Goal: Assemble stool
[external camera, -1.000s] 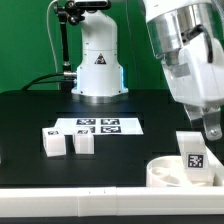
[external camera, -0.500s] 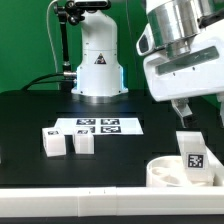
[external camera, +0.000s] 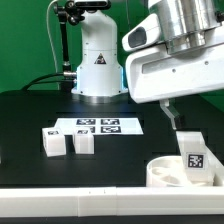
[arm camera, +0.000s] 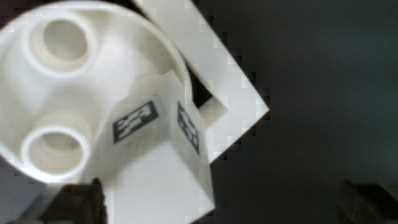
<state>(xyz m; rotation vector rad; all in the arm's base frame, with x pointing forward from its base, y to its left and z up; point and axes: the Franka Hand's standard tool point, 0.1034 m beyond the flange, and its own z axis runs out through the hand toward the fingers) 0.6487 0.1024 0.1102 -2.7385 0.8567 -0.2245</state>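
Note:
The round white stool seat [external camera: 165,172] lies at the front of the exterior view's right. One white leg [external camera: 193,157] with a square marker stands upright in it. The wrist view shows the seat [arm camera: 54,95] with two round holes and that leg [arm camera: 157,185] beside them. Two more white legs [external camera: 52,142] [external camera: 84,143] lie on the dark table at the exterior view's left. My gripper [external camera: 192,112] hangs open and empty just above the standing leg, apart from it. Its dark fingertips show at the edges of the wrist view, and the gripper [arm camera: 217,212] holds nothing.
The marker board [external camera: 96,126] lies flat behind the two loose legs. The robot base [external camera: 98,65] stands at the back. A long white rail [external camera: 80,191] runs along the table's front edge.
My gripper has turned, staying just above the standing leg. The leg, the seat and the loose legs have not moved.

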